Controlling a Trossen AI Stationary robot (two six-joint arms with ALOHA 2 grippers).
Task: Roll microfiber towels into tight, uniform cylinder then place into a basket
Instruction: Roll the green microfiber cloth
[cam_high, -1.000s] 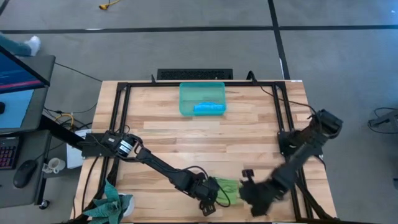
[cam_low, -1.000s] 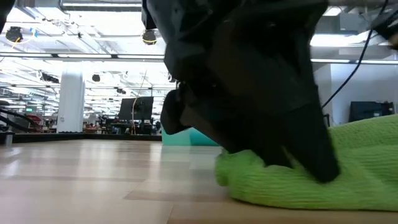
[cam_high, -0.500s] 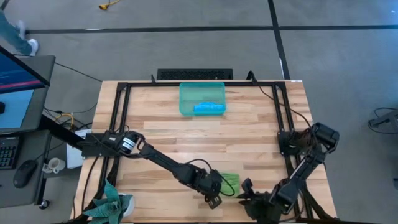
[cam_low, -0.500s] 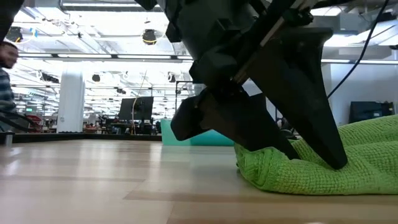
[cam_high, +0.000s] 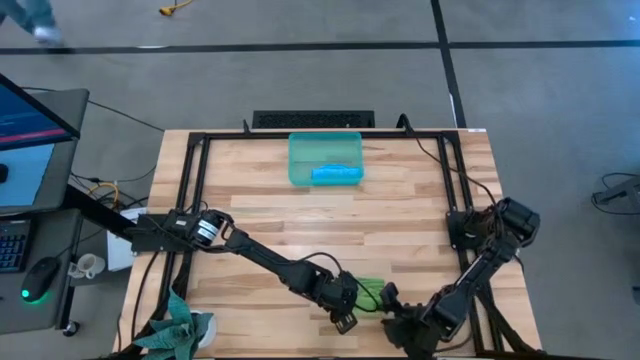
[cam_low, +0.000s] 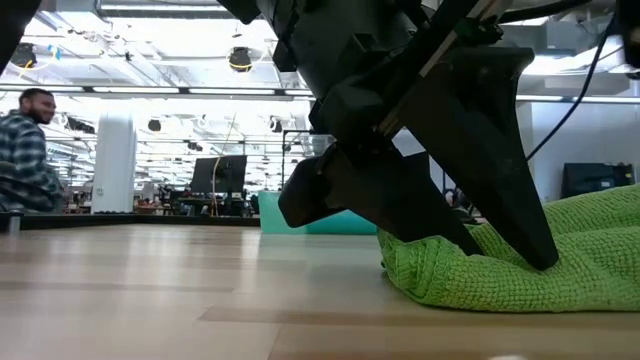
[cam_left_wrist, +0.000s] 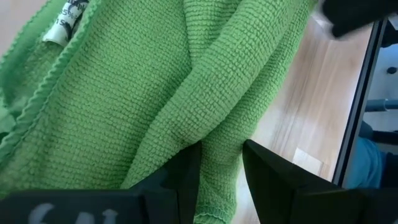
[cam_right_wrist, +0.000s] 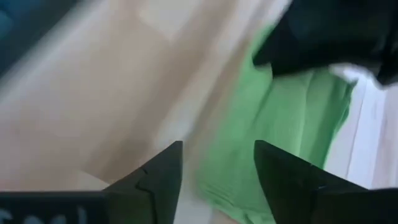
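The lime green towel (cam_high: 368, 292) lies bunched on the table near its front edge, right of centre. My left gripper (cam_high: 349, 306) reaches it from the left and is shut on a ridge of it (cam_left_wrist: 155, 93). My right gripper (cam_high: 392, 311) stands open at the towel's near right side; in its wrist view the green cloth (cam_right_wrist: 292, 112) lies just past its fingers (cam_right_wrist: 155, 180). The teal basket (cam_high: 300, 160) stands at the table's far middle, and the sky blue towel (cam_high: 336, 173) lies rolled inside it. My left gripper pinches a raised fold of the towel (cam_left_wrist: 219, 144) between its two fingers (cam_low: 520, 235). The fingers slant down into the cloth from the table's left. The towel stays bunched on the table below them, slack. Whether my right gripper touches the towel I cannot tell.
A teal-leaved potted plant stands at the near left corner. Black frame rails (cam_high: 455, 180) run along the table's sides and back. Bare wood lies between the towel and the basket. A person (cam_low: 25, 140) shows in the room beyond the table.
My left gripper has slid toward the table's right edge with the towel, whose left end went with it, then kept still. My right gripper has sunk and rolled, shifting toward the towel's near right side.
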